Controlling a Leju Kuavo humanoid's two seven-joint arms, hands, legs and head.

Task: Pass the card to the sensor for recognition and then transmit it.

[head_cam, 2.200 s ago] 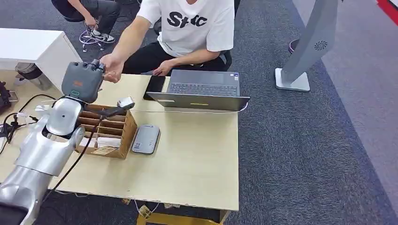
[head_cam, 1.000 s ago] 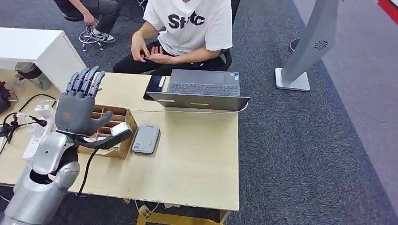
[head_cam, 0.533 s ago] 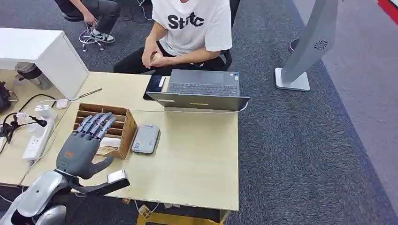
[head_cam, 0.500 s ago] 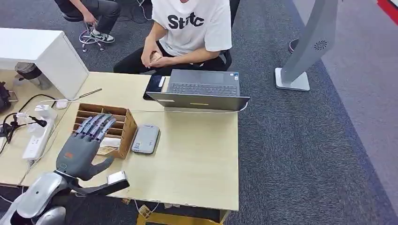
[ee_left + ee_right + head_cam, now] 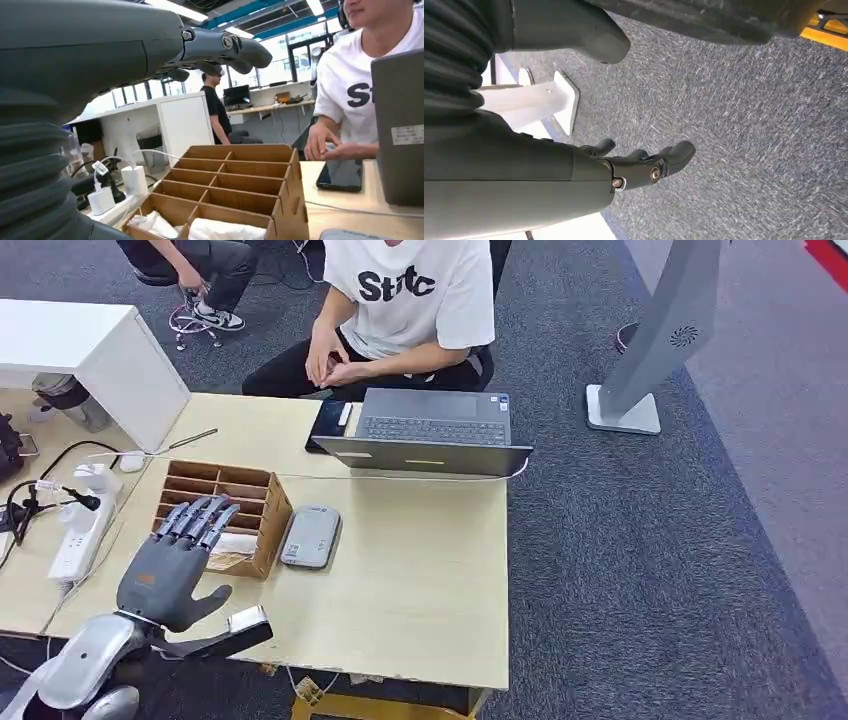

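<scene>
The left hand [image 5: 170, 570], empty and fingers spread, now sits low at the surface's [image 5: 420, 580] near edge, away from the person's hand [image 5: 325, 352].

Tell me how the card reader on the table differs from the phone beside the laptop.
The card reader is grey with rounded corners; the phone is black and glossy. The card reader sits beside the wooden organizer; the phone lies at the table's far edge, near the person. Both lie flat.

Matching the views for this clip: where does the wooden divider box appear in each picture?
Head view: wooden divider box left of centre on the table, partly behind the left robot hand.
Left wrist view: box fills the lower middle.
Right wrist view: not in it.
Shared landmark: the black phone.
</scene>
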